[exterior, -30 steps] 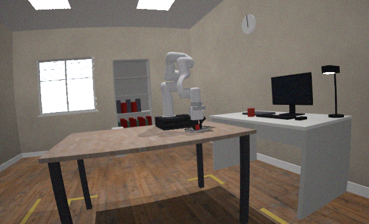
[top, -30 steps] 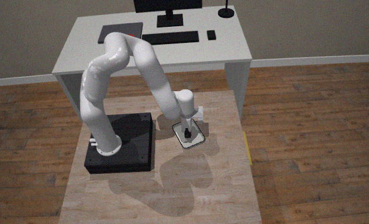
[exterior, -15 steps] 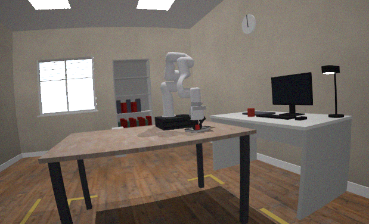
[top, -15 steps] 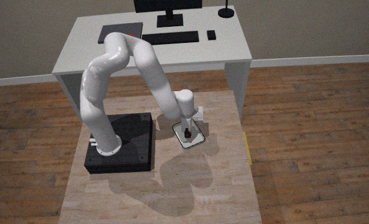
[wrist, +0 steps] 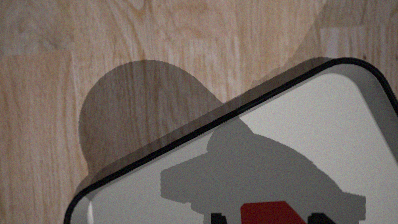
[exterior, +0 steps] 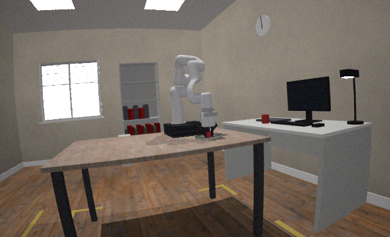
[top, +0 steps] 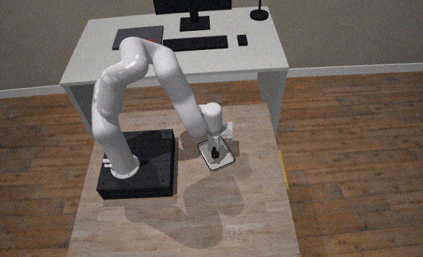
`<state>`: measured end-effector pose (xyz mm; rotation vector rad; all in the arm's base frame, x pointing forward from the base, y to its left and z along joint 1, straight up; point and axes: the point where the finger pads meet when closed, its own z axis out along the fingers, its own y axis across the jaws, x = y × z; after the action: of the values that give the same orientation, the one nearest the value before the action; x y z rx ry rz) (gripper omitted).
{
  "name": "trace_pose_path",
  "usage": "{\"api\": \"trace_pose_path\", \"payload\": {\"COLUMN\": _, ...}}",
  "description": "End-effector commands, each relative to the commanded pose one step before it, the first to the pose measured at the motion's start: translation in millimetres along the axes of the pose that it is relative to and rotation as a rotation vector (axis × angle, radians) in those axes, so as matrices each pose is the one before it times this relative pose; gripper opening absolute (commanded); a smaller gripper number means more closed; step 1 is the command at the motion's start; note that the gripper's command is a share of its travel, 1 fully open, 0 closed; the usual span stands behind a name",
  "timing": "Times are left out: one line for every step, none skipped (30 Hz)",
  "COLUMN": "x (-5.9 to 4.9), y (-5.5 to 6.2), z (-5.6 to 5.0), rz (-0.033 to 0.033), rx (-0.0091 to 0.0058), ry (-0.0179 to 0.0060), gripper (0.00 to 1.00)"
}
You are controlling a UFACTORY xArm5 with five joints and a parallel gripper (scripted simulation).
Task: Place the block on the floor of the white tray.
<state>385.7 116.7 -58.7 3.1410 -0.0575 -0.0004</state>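
Wooden table [exterior: 135, 151], nearest the exterior camera, carries everything in play. At its far end lies the white tray [top: 228, 158], dark-rimmed, set askew to the table edges, just beside the black base [top: 160, 186] of the arm [top: 174, 82]. The red block [top: 215, 154] sits inside the tray, between the dark fingertips of the gripper [top: 215, 152], which points straight down over it. The jaws stand partly apart, released from the block rather than clamped on it; in the wrist view the block [wrist: 267, 212] shows at the bottom edge between the two fingers, over the tray floor [wrist: 310, 130], with the gripper's shadow cast across it. The arm's wrist and gripper hide part of the tray's far side from above. Beyond stands a white desk [top: 256, 58] bearing a monitor [exterior: 309, 94], keyboard [top: 195, 43], lamp [exterior: 351, 94] and red cup [exterior: 264, 118]. A bookshelf [exterior: 157, 91] and window [exterior: 70, 91] line the far wall.
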Motion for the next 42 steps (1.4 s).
{"api": "trace_pose_path", "payload": {"x": 1.09, "y": -0.37, "z": -1.94, "rz": 0.00001, "rx": 0.00093, "ry": 0.00265, "gripper": 0.47}}
{"api": "trace_pose_path", "payload": {"x": 0.01, "y": 0.00, "z": -0.88, "rz": 0.00000, "rx": 0.00000, "ry": 0.00001, "gripper": 0.47}}
{"api": "trace_pose_path", "payload": {"x": 0.00, "y": 0.00, "z": -1.15, "rz": 0.00000, "rx": 0.00000, "ry": 0.00001, "gripper": 0.47}}
{"api": "trace_pose_path", "payload": {"x": 0.00, "y": 0.01, "z": -1.43, "rz": 0.00000, "rx": 0.00000, "ry": 0.00001, "gripper": 0.47}}
{"api": "trace_pose_path", "payload": {"x": -0.01, "y": 0.01, "z": -1.71, "rz": 0.00000, "rx": 0.00001, "ry": 0.00002, "gripper": 0.47}}
{"api": "trace_pose_path", "payload": {"x": -0.02, "y": 0.02, "z": -1.98, "rz": 0.00000, "rx": 0.00001, "ry": 0.00002, "gripper": 0.47}}
{"api": "trace_pose_path", "payload": {"x": 0.01, "y": 0.01, "z": -2.27, "rz": 0.00000, "rx": 0.00000, "ry": 0.00001, "gripper": 0.47}}
{"api": "trace_pose_path", "payload": {"x": 0.01, "y": 0.01, "z": -2.52, "rz": 0.00000, "rx": 0.00000, "ry": 0.00000, "gripper": 0.47}}
{"api": "trace_pose_path", "payload": {"x": -0.01, "y": 0.01, "z": -2.73, "rz": 0.00000, "rx": 0.00000, "ry": 0.00000, "gripper": 0.47}}
{"api": "trace_pose_path", "payload": {"x": -0.02, "y": 0.02, "z": -2.92, "rz": 0.00000, "rx": 0.00000, "ry": 0.00000, "gripper": 0.47}}
{"api": "trace_pose_path", "payload": {"x": 0.03, "y": 0.00, "z": -3.12, "rz": 0.00000, "rx": 0.00000, "ry": 0.00000, "gripper": 0.47}}
{"api": "trace_pose_path", "payload": {"x": 0.00, "y": 0.01, "z": -3.24, "rz": 0.00000, "rx": 0.00000, "ry": 0.00000, "gripper": 0.47}}
{"api": "trace_pose_path", "payload": {"x": -0.01, "y": 0.02, "z": -3.33, "rz": 0.00000, "rx": 0.00000, "ry": 0.00000, "gripper": 0.47}}
{"api": "trace_pose_path", "payload": {"x": 0.03, "y": 0.01, "z": -3.41, "rz": 0.00000, "rx": 0.00000, "ry": 0.00000, "gripper": 0.47}}
{"api": "trace_pose_path", "payload": {"x": 0.00, "y": 0.00, "z": 0.00, "rz": 0.00000, "rx": 0.00000, "ry": 0.00000, "gripper": 0.47}}
{"api": "trace_pose_path", "payload": {"x": 0.00, "y": 0.00, "z": 0.00, "rz": 0.00000, "rx": 0.00000, "ry": 0.00000, "gripper": 0.47}}
{"api": "trace_pose_path", "payload": {"x": -0.01, "y": 0.02, "z": -3.41, "rz": 0.00000, "rx": 0.00000, "ry": 0.00000, "gripper": 0.47}}
{"api": "trace_pose_path", "payload": {"x": 0.00, "y": 0.01, "z": -3.39, "rz": 0.00000, "rx": 0.00000, "ry": 0.00000, "gripper": 0.47}}
{"api": "trace_pose_path", "payload": {"x": 0.02, "y": 0.01, "z": -3.34, "rz": 0.00000, "rx": 0.00000, "ry": 0.00000, "gripper": 0.47}}
{"api": "trace_pose_path", "payload": {"x": -0.01, "y": 0.02, "z": -3.21, "rz": 0.00000, "rx": 0.00000, "ry": 0.00000, "gripper": 0.47}}
{"api": "trace_pose_path", "payload": {"x": 0.01, "y": 0.01, "z": -3.08, "rz": 0.00000, "rx": 0.00000, "ry": 0.00000, "gripper": 0.47}}
{"api": "trace_pose_path", "payload": {"x": 0.02, "y": 0.01, "z": -2.90, "rz": 0.00000, "rx": 0.00000, "ry": 0.00000, "gripper": 0.47}}
{"api": "trace_pose_path", "payload": {"x": 0.00, "y": 0.01, "z": -2.67, "rz": 0.00000, "rx": 0.00000, "ry": 0.00000, "gripper": 0.47}}
{"api": "trace_pose_path", "payload": {"x": -0.02, "y": 0.02, "z": -2.41, "rz": 0.00000, "rx": 0.00000, "ry": 0.00000, "gripper": 0.47}}
{"api": "trace_pose_path", "payload": {"x": 0.03, "y": 0.00, "z": -2.18, "rz": 0.00000, "rx": 0.00000, "ry": 0.00000, "gripper": 0.47}}
{"api": "trace_pose_path", "payload": {"x": 0.01, "y": 0.00, "z": -1.87, "rz": 0.00000, "rx": 0.00000, "ry": 0.00000, "gripper": 0.47}}
{"api": "trace_pose_path", "payload": {"x": 0.00, "y": 0.01, "z": -1.57, "rz": 0.00000, "rx": 0.00000, "ry": 0.00000, "gripper": 0.47}}
{"api": "trace_pose_path", "payload": {"x": 0.00, "y": 0.01, "z": -1.26, "rz": 0.00000, "rx": 0.00000, "ry": 0.00000, "gripper": 0.47}}
{"api": "trace_pose_path", "payload": {"x": -0.01, "y": 0.01, "z": -0.97, "rz": 0.00000, "rx": 0.00000, "ry": 0.00000, "gripper": 0.47}}
{"api": "trace_pose_path", "payload": {"x": -0.01, "y": 0.01, "z": -0.69, "rz": 0.00000, "rx": 0.00000, "ry": 0.00000, "gripper": 0.47}}
{"api": "trace_pose_path", "payload": {"x": 0.00, "y": 0.00, "z": -0.45, "rz": 0.00000, "rx": 0.00000, "ry": 0.00000, "gripper": 0.47}}
{"api": "trace_pose_path", "payload": {"x": 0.00, "y": 0.00, "z": 0.00, "rz": 0.00000, "rx": 0.00000, "ry": 0.00000, "gripper": 0.47}}
{"api": "trace_pose_path", "payload": {"x": 0.00, "y": 0.00, "z": 0.00, "rz": 0.00000, "rx": 0.00000, "ry": 0.00000, "gripper": 0.47}}
{"api": "trace_pose_path", "payload": {"x": 0.00, "y": 0.00, "z": -0.24, "rz": 0.00000, "rx": 0.00000, "ry": 0.00000, "gripper": 0.47}}
{"api": "trace_pose_path", "payload": {"x": 0.00, "y": 0.00, "z": -0.09, "rz": 0.00000, "rx": 0.00000, "ry": 0.00000, "gripper": 0.47}}
{"api": "trace_pose_path", "payload": {"x": 0.00, "y": 0.00, "z": -0.01, "rz": 0.00000, "rx": 0.00000, "ry": 0.00000, "gripper": 0.47}}
{"api": "trace_pose_path", "payload": {"x": 0.00, "y": 0.00, "z": 0.00, "rz": 0.00000, "rx": 0.00000, "ry": 0.00000, "gripper": 0.47}}
{"api": "trace_pose_path", "payload": {"x": 0.00, "y": 0.00, "z": 0.00, "rz": 0.00000, "rx": 0.00000, "ry": 0.00000, "gripper": 0.47}}
{"api": "trace_pose_path", "payload": {"x": 0.00, "y": 0.00, "z": 0.00, "rz": 0.00000, "rx": 0.00000, "ry": 0.00000, "gripper": 0.47}}
{"api": "trace_pose_path", "payload": {"x": 0.00, "y": 0.00, "z": 0.00, "rz": 0.00000, "rx": 0.00000, "ry": 0.00000, "gripper": 0.47}}
{"api": "trace_pose_path", "payload": {"x": 0.00, "y": 0.00, "z": 0.00, "rz": 0.00000, "rx": 0.00000, "ry": 0.00000, "gripper": 0.47}}
{"api": "trace_pose_path", "payload": {"x": 0.00, "y": 0.00, "z": 0.00, "rz": 0.00000, "rx": 0.00000, "ry": 0.00000, "gripper": 0.47}}
